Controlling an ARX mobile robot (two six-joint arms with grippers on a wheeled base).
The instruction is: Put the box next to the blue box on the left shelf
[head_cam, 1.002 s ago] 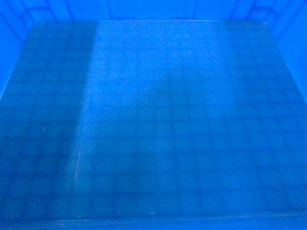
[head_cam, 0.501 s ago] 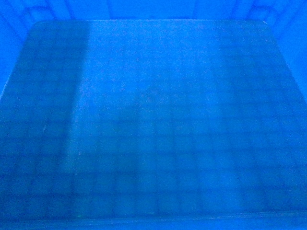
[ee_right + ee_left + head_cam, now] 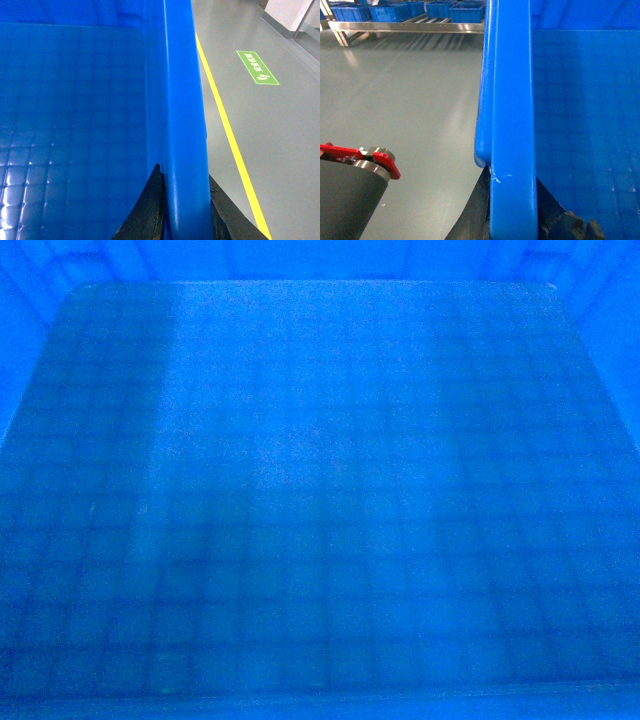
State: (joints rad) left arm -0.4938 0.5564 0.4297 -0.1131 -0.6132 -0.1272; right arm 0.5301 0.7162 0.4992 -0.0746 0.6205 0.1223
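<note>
Large bright-blue plastic crate point(image 3: 320, 490) fills head view, carried above grey floor point(image 3: 410, 100). Left tool point(image 3: 512, 227) and right tool point(image 3: 185, 215) each clamp a side rim between black fingers.

Warehouse: grey floor point(image 3: 410, 100), yellow lane line point(image 3: 227, 130), green floor sign point(image 3: 257, 67), metal rack point(image 3: 405, 26) holding blue crates point(image 3: 390, 11).

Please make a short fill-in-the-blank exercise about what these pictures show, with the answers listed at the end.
1. Each gripper clamps one side rim of the box, whose colour is ____.
2. In the right wrist view, a ____ line runs along the grey floor.
3. The floor sign is ____.
4. In the left wrist view, the shelf holds several ____.

Answers: blue; yellow; green; crates
</note>
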